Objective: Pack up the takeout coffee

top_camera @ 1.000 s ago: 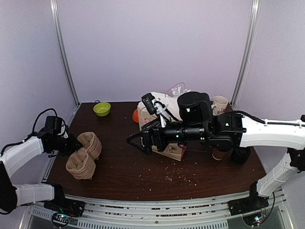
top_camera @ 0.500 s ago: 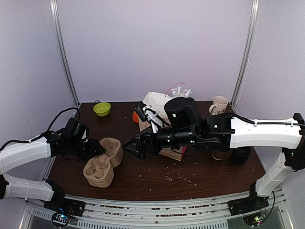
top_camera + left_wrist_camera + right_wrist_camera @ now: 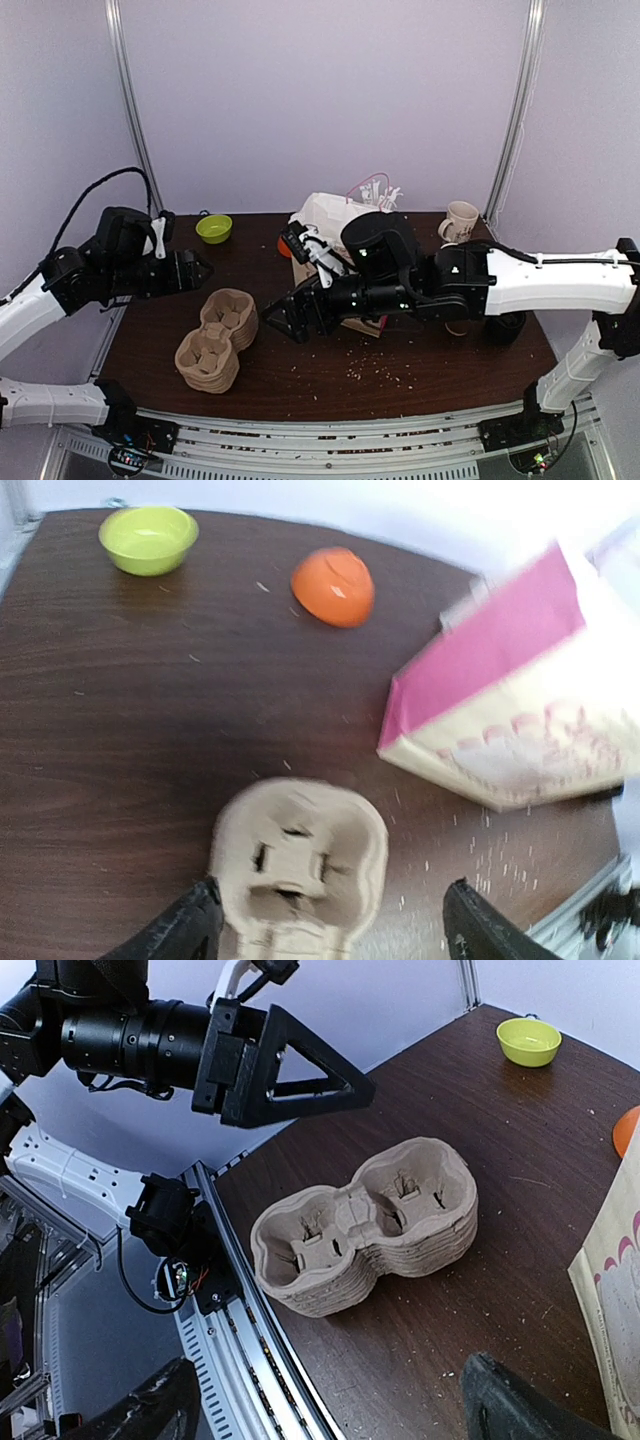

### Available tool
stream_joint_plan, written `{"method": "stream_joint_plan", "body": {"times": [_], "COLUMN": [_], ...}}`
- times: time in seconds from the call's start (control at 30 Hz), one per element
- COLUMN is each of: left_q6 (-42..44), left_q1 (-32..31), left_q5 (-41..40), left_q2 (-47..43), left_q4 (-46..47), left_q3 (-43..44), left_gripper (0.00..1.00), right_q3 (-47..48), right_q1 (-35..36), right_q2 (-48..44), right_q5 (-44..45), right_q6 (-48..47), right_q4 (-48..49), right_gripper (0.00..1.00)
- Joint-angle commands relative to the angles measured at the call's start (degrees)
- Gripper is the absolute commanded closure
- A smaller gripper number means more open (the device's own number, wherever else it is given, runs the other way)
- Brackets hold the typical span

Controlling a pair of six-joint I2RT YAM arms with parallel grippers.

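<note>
Coffee cup [image 3: 458, 327] mostly hidden behind right arm [image 3: 545, 280].

Place: a robot test cell in a lab, dressed with café props.
Enclosure: plain lavender walls [image 3: 320, 100] at 9, 12 and 3 o'clock; metal uprights [image 3: 135, 120] in the 10 and 2 o'clock corners.
Mounting: an aluminium rail [image 3: 330, 440] at 6 o'clock carries two white-and-black robot arms [image 3: 560, 275] and lit circuit boards [image 3: 130, 458].
Props: a dark wood table [image 3: 300, 375] scattered with crumbs holds stacked pulp cup carriers [image 3: 215, 340] at 8 o'clock, a printed paper bag [image 3: 520, 730] near the centre and a mug [image 3: 461, 220] at 1 o'clock.
</note>
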Motion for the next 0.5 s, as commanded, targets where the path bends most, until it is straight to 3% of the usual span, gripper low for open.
{"method": "stream_joint_plan", "body": {"times": [0.0,0.1,0.27,0.47], "left_q6": [5.25,6.62,10.45,11.81], "left_q1": [-9.51,-12.69,-12.89,-12.89], "left_q5": [-0.98,-1.24,-2.10,-3.83], "left_q2": [7.64,11.81,16.92,21.94], "left_q4": [-1.56,-0.84,-0.06,-0.06], "left_q3": [0.32,1.24,3.03,4.26], "left_gripper": [0.25,0.27,0.32,0.45], "right_q3": [-3.86,-6.65,-8.97,-10.97], "right_q1": [2.01,3.46,5.62,6.26], "right_q2": [1.64,2.44,3.78,3.90], "right_q5": [2.76,3.32,4.74,6.72], "right_q6": [3.32,4.94,6.64,8.33], "right_q4": [2.01,2.92,4.49,6.71], "right_gripper": [0.08,0.09,0.09,0.10]}}
